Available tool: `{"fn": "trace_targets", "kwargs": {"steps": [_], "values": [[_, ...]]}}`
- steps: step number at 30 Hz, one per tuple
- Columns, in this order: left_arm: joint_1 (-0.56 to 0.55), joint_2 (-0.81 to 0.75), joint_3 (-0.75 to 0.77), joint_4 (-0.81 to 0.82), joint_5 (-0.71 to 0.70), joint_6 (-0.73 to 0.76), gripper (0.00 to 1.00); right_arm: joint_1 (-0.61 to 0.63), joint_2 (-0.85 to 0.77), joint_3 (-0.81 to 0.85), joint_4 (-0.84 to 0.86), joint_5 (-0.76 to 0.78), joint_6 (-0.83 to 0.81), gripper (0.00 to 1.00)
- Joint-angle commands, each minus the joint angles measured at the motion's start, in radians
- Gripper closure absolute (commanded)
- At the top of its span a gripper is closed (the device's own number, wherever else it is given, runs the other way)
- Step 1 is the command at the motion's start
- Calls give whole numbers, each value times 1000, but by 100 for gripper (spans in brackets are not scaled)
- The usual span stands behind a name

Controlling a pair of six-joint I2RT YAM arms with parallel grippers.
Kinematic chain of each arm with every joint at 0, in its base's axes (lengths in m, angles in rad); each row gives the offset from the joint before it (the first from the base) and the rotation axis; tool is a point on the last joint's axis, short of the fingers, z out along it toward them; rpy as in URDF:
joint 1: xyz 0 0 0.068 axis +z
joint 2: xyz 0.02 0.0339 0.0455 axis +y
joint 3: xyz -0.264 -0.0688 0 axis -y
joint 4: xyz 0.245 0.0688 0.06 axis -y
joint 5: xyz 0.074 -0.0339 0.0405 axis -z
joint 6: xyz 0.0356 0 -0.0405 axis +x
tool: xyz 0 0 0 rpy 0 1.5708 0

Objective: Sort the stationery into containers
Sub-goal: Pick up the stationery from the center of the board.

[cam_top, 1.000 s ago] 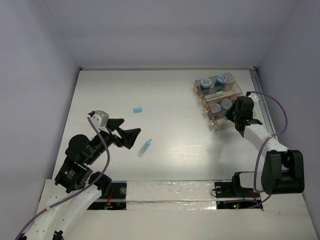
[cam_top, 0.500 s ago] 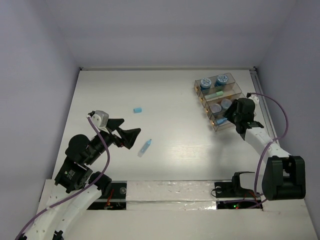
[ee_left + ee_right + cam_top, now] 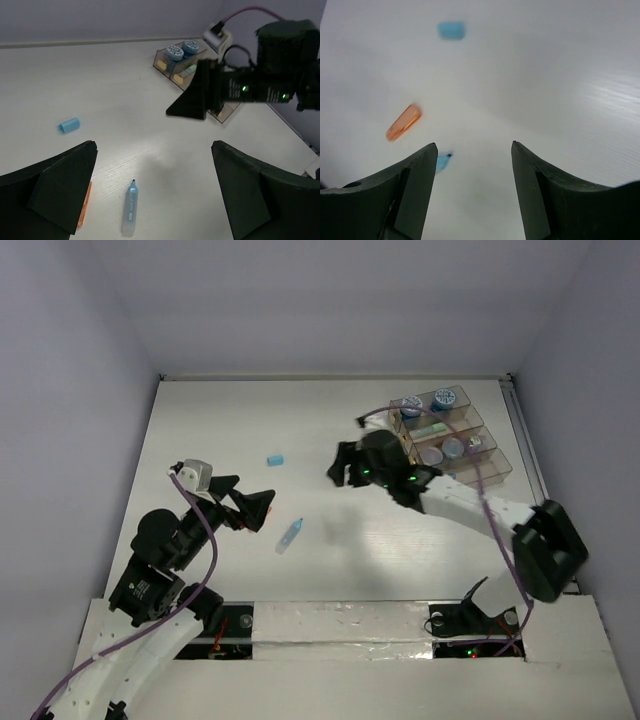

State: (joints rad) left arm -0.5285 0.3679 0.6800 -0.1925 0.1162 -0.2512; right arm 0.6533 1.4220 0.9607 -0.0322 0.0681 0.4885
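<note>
The containers (image 3: 470, 430) stand at the back right, holding two blue rolls (image 3: 412, 405), a green stick (image 3: 432, 427) and two grey-lidded jars (image 3: 453, 447). They also show in the left wrist view (image 3: 176, 64). A light-blue stick (image 3: 290, 534) lies mid-table, in front of my open, empty left gripper (image 3: 250, 506); the left wrist view shows that stick (image 3: 129, 210) between the fingers of my left gripper (image 3: 153, 146), with an orange stick (image 3: 84, 205) beside the left finger. My right gripper (image 3: 341, 467) is open and empty over the table's middle. In its wrist view, my right gripper (image 3: 473, 145) faces the orange stick (image 3: 403, 122).
A short light-blue piece (image 3: 277, 459) lies left of centre and shows in both wrist views (image 3: 69, 125) (image 3: 451, 30). The right arm's forearm (image 3: 455, 498) stretches across in front of the rack. White walls ring the table's back and sides.
The right arm has swung left from the rack's near end to the table's middle, its gripper now open over the bare table. The left gripper has shifted slightly.
</note>
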Motion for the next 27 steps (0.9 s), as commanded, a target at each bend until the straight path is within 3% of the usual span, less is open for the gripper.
{"fn": "trace_targets", "kwargs": {"steps": [1, 6, 11, 18, 27], "values": [[-4, -32, 23, 11, -105, 3, 1, 178, 179, 138, 21, 2, 13, 33], [5, -90, 18, 13, -213, -6, 1, 347, 400, 326, 35, -21, -14, 33], [15, -113, 15, 11, -251, -16, 1, 413, 561, 464, -9, -54, -16, 32], [15, -99, 16, 10, -253, -17, 1, 437, 729, 613, -57, -90, -8, 29], [24, -93, 15, 11, -242, -17, 1, 447, 831, 733, -127, -74, -14, 29]]}}
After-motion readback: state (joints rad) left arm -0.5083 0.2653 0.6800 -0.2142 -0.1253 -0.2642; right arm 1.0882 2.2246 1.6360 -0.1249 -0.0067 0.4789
